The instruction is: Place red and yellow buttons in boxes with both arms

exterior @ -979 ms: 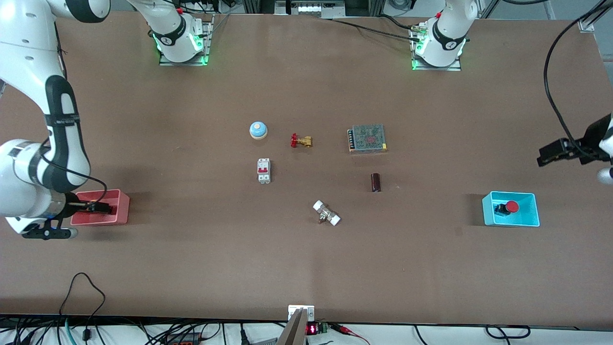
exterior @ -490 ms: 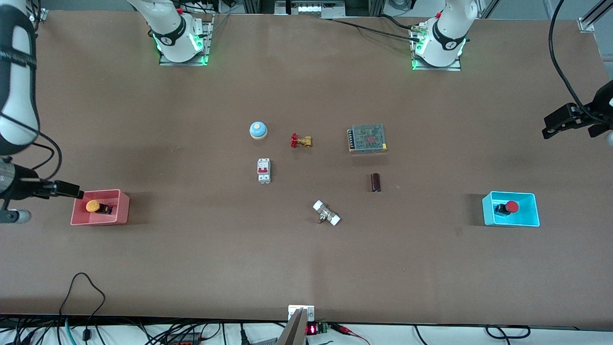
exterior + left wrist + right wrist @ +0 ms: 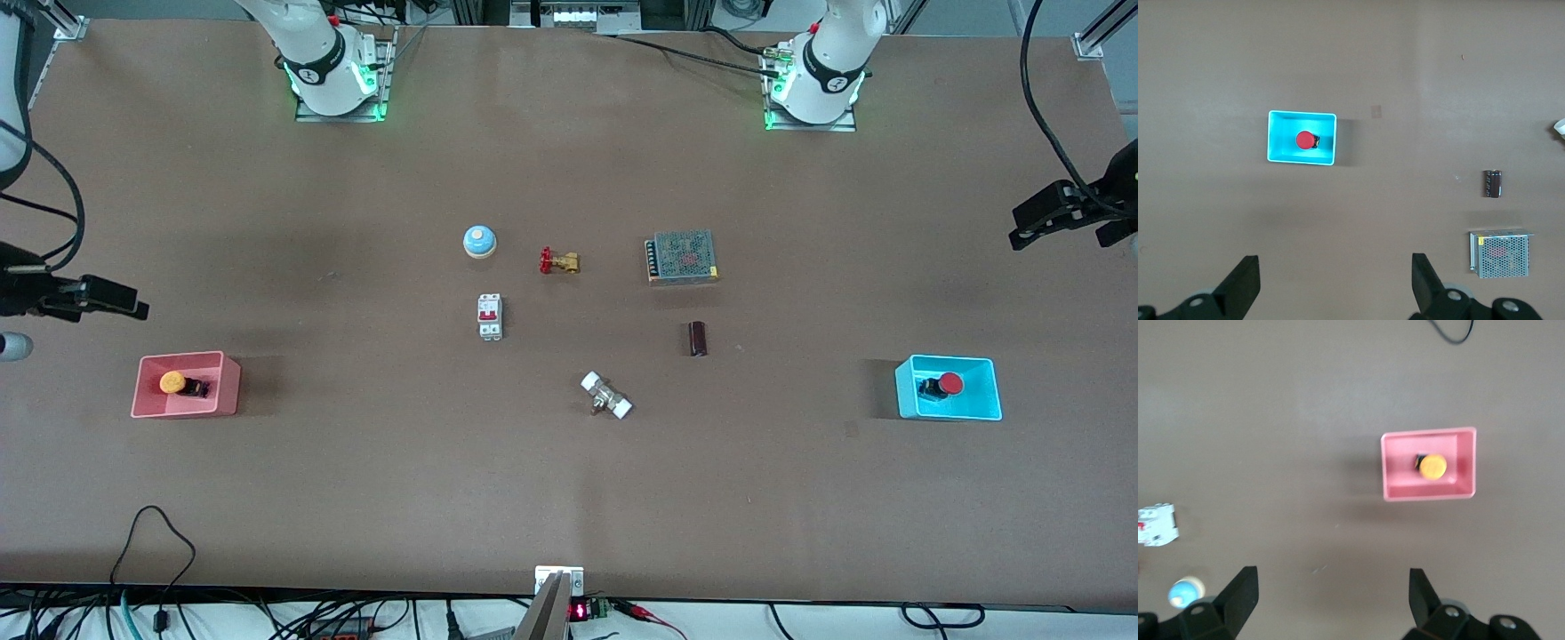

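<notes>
The orange-yellow button [image 3: 173,383] lies in the pink-red box [image 3: 228,388] at the right arm's end of the table; both show in the right wrist view, button [image 3: 1432,467] and box [image 3: 1394,477]. The red button [image 3: 949,384] lies in the cyan box [image 3: 905,391] at the left arm's end; the left wrist view shows the button [image 3: 1305,140] and the box [image 3: 1278,141]. My right gripper [image 3: 133,305] is open and empty, high over bare table beside the pink-red box. My left gripper [image 3: 1022,228] is open and empty, high over bare table beside the cyan box.
In the middle of the table lie a blue dome bell [image 3: 479,241], a brass valve with red handle [image 3: 559,261], a white breaker [image 3: 490,316], a mesh-topped power supply [image 3: 683,257], a dark cylinder [image 3: 698,339] and a white-ended fitting [image 3: 606,396]. Cables hang at the table's near edge.
My right gripper let go of the orange-yellow button in the pink-red box, rose and drew back toward the table's end. My left gripper also rose away from the cyan box.
</notes>
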